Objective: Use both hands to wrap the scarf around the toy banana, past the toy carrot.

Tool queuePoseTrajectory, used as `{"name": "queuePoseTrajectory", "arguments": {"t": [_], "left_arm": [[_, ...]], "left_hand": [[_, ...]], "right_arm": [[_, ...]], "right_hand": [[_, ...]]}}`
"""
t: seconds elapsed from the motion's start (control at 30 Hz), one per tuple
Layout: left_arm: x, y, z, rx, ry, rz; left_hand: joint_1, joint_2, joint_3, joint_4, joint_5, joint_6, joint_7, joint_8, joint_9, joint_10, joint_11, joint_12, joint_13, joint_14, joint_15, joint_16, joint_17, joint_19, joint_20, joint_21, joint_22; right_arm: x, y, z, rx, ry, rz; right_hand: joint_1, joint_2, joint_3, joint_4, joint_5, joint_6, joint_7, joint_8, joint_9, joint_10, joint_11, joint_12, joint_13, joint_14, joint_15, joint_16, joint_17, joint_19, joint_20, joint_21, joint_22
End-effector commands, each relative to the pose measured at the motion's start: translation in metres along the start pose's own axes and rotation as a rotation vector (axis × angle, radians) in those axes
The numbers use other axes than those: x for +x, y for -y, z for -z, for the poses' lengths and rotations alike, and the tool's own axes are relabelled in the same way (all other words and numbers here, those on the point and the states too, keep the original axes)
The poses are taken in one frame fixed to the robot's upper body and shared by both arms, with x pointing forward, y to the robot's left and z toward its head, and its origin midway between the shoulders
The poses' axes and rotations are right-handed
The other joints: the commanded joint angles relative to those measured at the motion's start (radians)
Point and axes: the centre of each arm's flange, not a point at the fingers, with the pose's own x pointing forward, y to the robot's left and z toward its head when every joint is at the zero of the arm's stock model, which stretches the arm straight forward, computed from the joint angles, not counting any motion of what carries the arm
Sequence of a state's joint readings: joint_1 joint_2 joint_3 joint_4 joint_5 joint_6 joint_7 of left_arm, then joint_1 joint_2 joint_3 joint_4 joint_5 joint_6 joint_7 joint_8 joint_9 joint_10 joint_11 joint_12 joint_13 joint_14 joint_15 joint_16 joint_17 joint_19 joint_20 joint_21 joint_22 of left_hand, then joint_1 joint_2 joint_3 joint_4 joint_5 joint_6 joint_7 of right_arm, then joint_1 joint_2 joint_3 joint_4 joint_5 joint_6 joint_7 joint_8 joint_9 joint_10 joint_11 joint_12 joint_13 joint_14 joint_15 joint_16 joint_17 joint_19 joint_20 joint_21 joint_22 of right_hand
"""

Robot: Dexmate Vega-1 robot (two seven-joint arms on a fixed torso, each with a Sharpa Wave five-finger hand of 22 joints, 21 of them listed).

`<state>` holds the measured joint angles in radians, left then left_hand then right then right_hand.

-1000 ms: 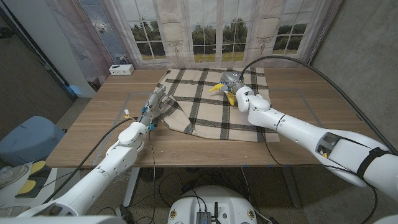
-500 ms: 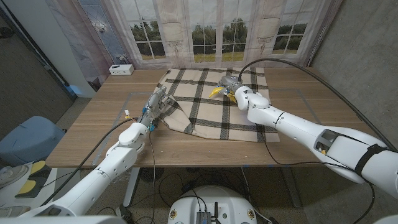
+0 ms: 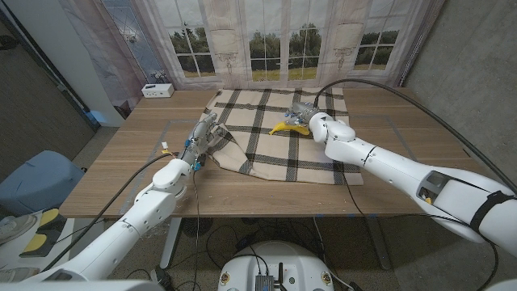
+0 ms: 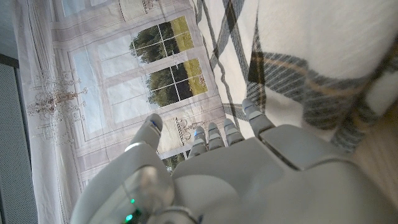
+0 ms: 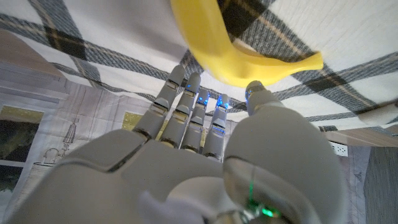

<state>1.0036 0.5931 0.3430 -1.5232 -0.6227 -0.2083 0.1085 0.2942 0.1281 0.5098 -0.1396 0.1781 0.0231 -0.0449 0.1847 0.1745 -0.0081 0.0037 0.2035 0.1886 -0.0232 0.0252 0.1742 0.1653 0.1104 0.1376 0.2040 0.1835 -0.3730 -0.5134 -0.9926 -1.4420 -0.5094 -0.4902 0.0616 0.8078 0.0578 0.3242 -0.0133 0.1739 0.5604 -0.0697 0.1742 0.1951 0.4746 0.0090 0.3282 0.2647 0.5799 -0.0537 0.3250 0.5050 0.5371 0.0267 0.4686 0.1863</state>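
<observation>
The toy banana [image 3: 288, 128] is lying on the scarf [image 3: 266, 153] at twelve o'clock, the right hand [image 3: 308, 115] hovering fingers apart, while the left hand [image 3: 201, 137] is open beside a folded corner.

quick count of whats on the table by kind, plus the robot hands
scarf: 1
toy banana: 1
white box: 1
robot hands: 2, left hand and right hand
total: 5
No carrot can be made out.
</observation>
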Motion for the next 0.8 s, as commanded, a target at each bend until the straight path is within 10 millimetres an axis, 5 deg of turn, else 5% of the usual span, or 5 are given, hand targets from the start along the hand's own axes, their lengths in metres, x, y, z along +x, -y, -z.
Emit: {"name": "queuePoseTrajectory", "arguments": {"t": [0.03,0.63,0.8], "left_arm": [[-0.013,0.002,-0.023,0.183,-0.043,-0.003],[-0.038,0.008,-0.064,0.604,-0.197,-0.031],[-0.045,0.011,-0.071,0.697,-0.241,-0.038]], "left_hand": [[0.018,-0.01,0.004,-0.011,0.009,0.001,-0.008,0.0,0.003,-0.003,-0.007,0.003,0.002,-0.015,0.011,-0.001,0.005,-0.018,0.009,-0.004,0.004],[0.091,-0.033,0.022,-0.042,0.015,0.069,0.003,0.027,0.006,-0.013,-0.018,0.004,0.004,-0.056,0.033,0.003,0.007,-0.058,0.026,-0.009,0.003],[0.109,-0.037,0.026,-0.044,0.015,0.084,0.009,0.032,0.007,-0.01,-0.013,0.006,0.004,-0.053,0.04,0.005,0.007,-0.051,0.034,-0.005,0.003]], "right_arm": [[-0.027,-0.003,0.013,0.071,-0.025,-0.019],[-0.085,-0.011,0.036,0.182,-0.121,-0.01],[-0.099,-0.016,0.042,0.193,-0.155,-0.026]], "right_hand": [[-0.016,-0.001,-0.008,0.001,0.006,-0.011,-0.001,0.006,-0.001,-0.008,0.006,-0.009,0.001,-0.009,-0.076,-0.003,0.001,-0.008,0.005,-0.004,0.003],[-0.027,0.007,-0.008,-0.001,0.01,-0.008,0.013,0.015,-0.002,0.0,0.021,-0.018,-0.006,-0.023,-0.059,-0.015,-0.009,-0.023,0.015,-0.011,0.002],[-0.007,0.004,0.002,-0.021,0.013,-0.011,0.013,0.016,-0.002,0.002,0.021,-0.023,-0.009,-0.035,-0.056,-0.028,-0.019,-0.028,0.017,-0.013,0.002]]}}
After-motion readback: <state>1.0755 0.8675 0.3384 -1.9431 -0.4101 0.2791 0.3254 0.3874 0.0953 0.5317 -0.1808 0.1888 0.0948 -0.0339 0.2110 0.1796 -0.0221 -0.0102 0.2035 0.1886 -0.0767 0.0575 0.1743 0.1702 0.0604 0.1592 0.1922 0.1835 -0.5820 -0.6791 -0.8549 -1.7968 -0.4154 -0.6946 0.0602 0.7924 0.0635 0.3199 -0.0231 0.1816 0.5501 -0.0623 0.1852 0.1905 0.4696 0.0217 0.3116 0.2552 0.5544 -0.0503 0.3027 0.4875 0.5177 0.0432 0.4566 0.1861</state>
